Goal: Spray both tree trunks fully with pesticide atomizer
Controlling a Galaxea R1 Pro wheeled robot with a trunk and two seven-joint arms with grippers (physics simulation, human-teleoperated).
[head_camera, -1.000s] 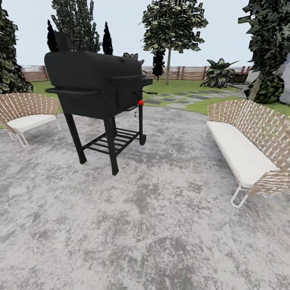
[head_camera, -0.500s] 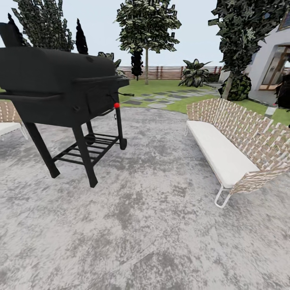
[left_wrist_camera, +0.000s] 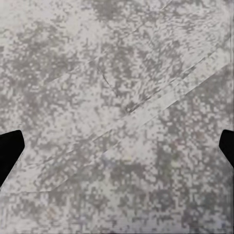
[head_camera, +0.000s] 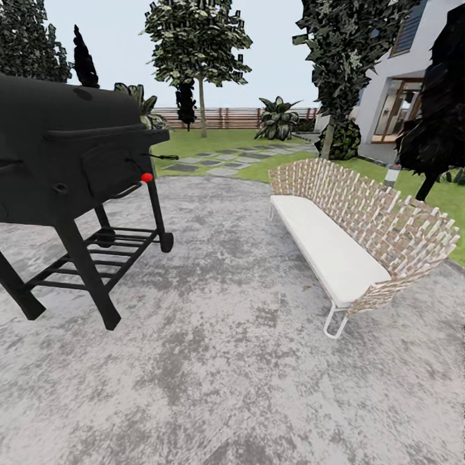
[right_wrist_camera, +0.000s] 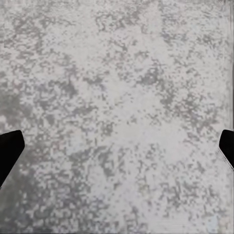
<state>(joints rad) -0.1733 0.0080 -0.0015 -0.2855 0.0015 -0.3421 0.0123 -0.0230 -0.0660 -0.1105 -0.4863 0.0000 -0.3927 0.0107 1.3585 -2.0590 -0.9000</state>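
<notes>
Two wide-spread grippers, left gripper (left_wrist_camera: 117, 151) and right gripper (right_wrist_camera: 117, 151), hang empty over mottled grey paving. One tree (head_camera: 197, 45) with a straight trunk (head_camera: 203, 110) stands upper centre on the lawn (head_camera: 194, 141), beyond the grill (head_camera: 64, 155) and bench (head_camera: 336, 239). The atomizer, likely light rigid plastic, should be gripped round its neck

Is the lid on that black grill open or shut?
Shut. The black grill has its rounded lid down on the body, with no gap showing.
</notes>
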